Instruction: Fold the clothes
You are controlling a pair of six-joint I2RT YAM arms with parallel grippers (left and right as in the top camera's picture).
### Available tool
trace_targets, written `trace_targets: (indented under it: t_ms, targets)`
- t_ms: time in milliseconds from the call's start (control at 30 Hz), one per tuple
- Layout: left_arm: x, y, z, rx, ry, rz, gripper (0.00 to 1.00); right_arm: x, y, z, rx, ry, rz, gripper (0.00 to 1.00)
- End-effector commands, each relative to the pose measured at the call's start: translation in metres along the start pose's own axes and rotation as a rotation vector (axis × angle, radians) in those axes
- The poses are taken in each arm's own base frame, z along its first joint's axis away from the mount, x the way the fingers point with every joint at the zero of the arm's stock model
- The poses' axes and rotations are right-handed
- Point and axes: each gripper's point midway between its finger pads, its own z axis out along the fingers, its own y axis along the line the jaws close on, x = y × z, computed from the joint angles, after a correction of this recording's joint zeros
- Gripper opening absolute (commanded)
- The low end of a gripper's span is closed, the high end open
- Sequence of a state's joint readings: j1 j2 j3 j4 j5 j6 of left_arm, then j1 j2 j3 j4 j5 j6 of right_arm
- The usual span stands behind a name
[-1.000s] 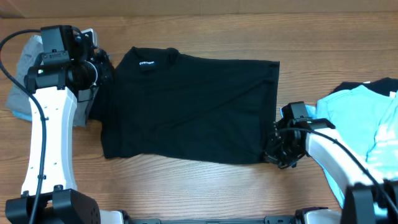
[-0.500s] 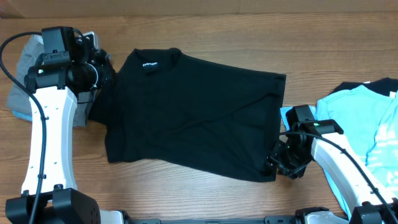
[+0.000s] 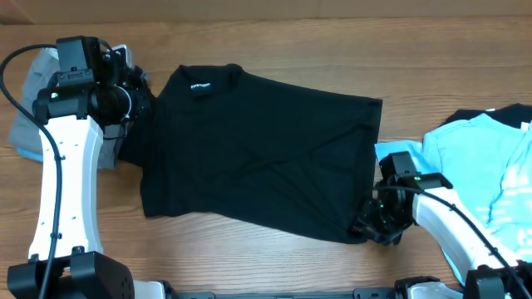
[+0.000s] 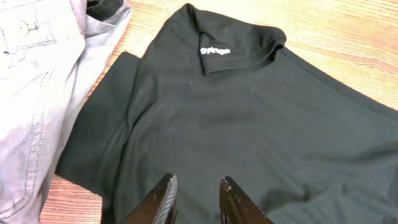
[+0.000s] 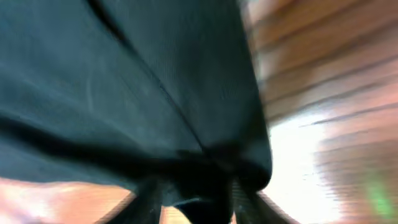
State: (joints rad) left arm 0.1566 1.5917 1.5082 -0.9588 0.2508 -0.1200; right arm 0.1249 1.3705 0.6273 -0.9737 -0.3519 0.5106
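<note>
Black T-shirt (image 3: pixel 258 149) corner lies bunched inside the right pincer (image 3: pixel 371 226).

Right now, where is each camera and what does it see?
Overhead: above the table, facing straight down at the black T-shirt; both arms show.
Left wrist: on the left arm, facing the shirt's collar and grey shorts; left claw tips show.
Right wrist: on the right arm, pressed close to blurry black cloth; right claw barely shows.
All share the black T-shirt.

left arm (image 3: pixel 65 174), right arm (image 3: pixel 449 218): white links | black joints | black cables (image 3: pixel 51 158)
</note>
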Motion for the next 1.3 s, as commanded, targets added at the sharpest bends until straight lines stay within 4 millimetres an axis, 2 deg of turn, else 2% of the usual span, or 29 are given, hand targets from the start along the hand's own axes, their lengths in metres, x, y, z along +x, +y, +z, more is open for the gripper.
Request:
trace_targets:
  t_ms: [0,100,267,333,400,567,600,633,700,767,867,900,1000,1133,1233,1267]
  targets:
    - [-0.003,-0.007,-0.004,0.014,-0.012,0.032,0.28,0.013,0.028,-0.002,-0.161,0.074,-0.085,0.16]
    - [-0.002,-0.006,-0.004,0.014,-0.010,0.032,0.28,0.024,0.030,-0.007,-0.178,0.130,-0.067,0.04]
    - [-0.002,-0.006,-0.004,0.014,-0.009,0.042,0.29,0.048,0.008,-0.013,-0.063,0.222,0.008,0.04]
    - [-0.002,-0.007,-0.004,0.014,-0.009,0.042,0.29,0.050,-0.003,-0.013,-0.003,0.223,0.022,0.04]
    - [-0.002,-0.007,-0.004,0.014,-0.009,0.042,0.29,0.043,0.000,-0.012,-0.012,0.195,0.024,0.04]
    - [0.000,-0.007,-0.004,0.015,-0.002,0.045,0.29,0.006,0.033,-0.012,-0.160,0.037,-0.147,0.26]
    - [0.002,-0.007,-0.004,0.017,0.008,0.046,0.29,-0.003,0.036,-0.012,-0.163,-0.006,-0.166,0.39]
    - [0.004,-0.007,-0.004,0.015,0.017,0.044,0.29,-0.007,0.035,-0.012,-0.154,-0.025,-0.165,0.47]
    - [0.008,-0.006,-0.004,0.014,0.033,0.046,0.30,-0.008,0.033,-0.012,-0.143,-0.025,-0.149,0.50]
    - [0.012,-0.006,-0.004,0.013,0.048,0.044,0.30,-0.004,0.024,-0.007,-0.110,-0.011,-0.113,0.62]
    - [0.013,-0.007,-0.004,0.013,0.051,0.045,0.30,0.005,0.012,0.006,-0.085,0.027,-0.075,0.66]
    - [0.013,-0.007,-0.004,0.013,0.051,0.045,0.30,0.007,0.010,0.009,-0.085,0.037,-0.071,0.64]
    - [0.012,-0.007,-0.004,0.013,0.049,0.046,0.31,0.009,0.013,0.011,-0.109,0.047,-0.080,0.45]
    - [0.012,-0.007,-0.004,0.013,0.048,0.046,0.31,0.013,0.018,0.010,-0.145,0.067,-0.088,0.32]
    - [0.012,-0.007,-0.004,0.013,0.049,0.046,0.31,0.018,0.026,0.008,-0.192,0.095,-0.104,0.28]
    - [0.012,-0.007,-0.004,0.013,0.049,0.045,0.31,0.019,0.027,0.008,-0.199,0.102,-0.103,0.22]
